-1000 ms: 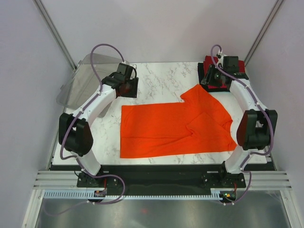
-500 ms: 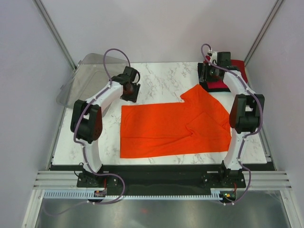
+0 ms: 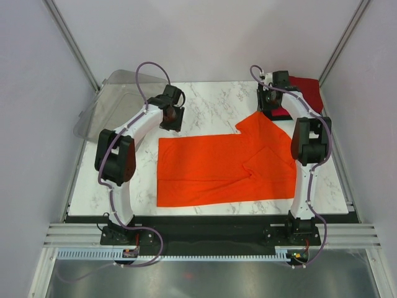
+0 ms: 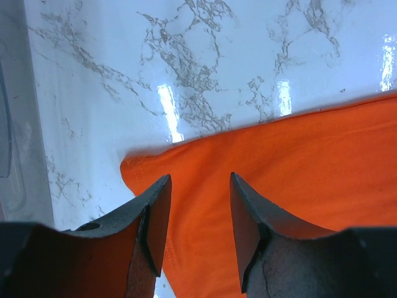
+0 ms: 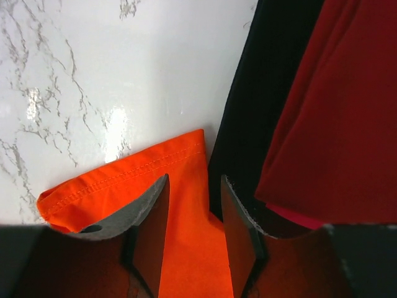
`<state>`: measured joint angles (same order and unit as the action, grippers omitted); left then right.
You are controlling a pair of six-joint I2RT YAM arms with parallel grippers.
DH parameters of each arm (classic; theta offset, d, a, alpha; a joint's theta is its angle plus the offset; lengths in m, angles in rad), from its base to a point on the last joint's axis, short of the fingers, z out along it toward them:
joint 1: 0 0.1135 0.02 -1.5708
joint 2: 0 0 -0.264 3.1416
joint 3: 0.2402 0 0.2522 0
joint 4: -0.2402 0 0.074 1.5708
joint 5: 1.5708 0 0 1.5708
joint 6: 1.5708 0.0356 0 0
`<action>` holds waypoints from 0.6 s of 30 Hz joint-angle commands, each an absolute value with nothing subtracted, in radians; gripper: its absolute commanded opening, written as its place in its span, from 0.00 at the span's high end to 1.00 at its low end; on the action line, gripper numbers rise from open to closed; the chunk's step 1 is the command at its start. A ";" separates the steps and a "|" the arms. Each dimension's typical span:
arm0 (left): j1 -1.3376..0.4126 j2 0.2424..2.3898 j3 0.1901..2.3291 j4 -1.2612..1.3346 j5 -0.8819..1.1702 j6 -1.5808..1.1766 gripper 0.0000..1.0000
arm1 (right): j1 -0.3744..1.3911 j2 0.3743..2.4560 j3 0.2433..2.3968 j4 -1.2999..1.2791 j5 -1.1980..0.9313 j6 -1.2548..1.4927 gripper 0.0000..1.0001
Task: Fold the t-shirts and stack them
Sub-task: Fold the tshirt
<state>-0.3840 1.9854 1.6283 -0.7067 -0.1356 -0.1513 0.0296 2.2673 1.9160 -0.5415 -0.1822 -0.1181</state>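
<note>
A bright orange t-shirt (image 3: pixel 223 167) lies flat on the marble table, one sleeve pointing to the far right. My left gripper (image 3: pixel 172 118) hangs open over the shirt's far left corner (image 4: pixel 142 171), its jaws either side of the cloth below (image 4: pixel 198 180). Over the sleeve's hemmed end (image 5: pixel 124 180) my right gripper (image 3: pixel 271 102) is open too (image 5: pixel 194 180), with nothing between its fingers. Just right of it sits a folded stack: a dark red shirt (image 5: pixel 341 112) on top, a pinkish-red edge (image 5: pixel 298 217) under it, and a black one (image 5: pixel 273 93) at the bottom.
A clear plastic bin (image 3: pixel 105 102) lies tipped at the table's far left corner, its edge showing in the left wrist view (image 4: pixel 9 124). Bare marble (image 3: pixel 214 102) lies between the two grippers. The folded stack (image 3: pixel 308 90) fills the far right corner.
The right gripper came down toward the orange sleeve end. The left gripper came down toward the shirt's far left corner. The shirt has not moved.
</note>
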 commanded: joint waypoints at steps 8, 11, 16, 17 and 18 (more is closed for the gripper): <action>-0.407 1.914 1.669 -0.706 -0.097 -0.196 0.50 | 0.049 2.322 1.985 -0.552 -0.127 -0.184 0.56; -0.407 1.916 1.671 -0.704 -0.103 -0.189 0.49 | 0.054 2.325 1.983 -0.552 -0.132 -0.184 0.59; -0.407 1.916 1.667 -0.707 -0.132 -0.193 0.48 | 0.072 2.330 1.976 -0.549 -0.120 -0.176 0.67; -0.408 1.914 1.667 -0.707 -0.132 -0.193 0.48 | 0.081 2.329 1.970 -0.545 -0.117 -0.178 0.69; -0.407 1.916 1.669 -0.707 -0.140 -0.193 0.48 | 0.084 2.327 1.965 -0.537 -0.118 -0.179 0.71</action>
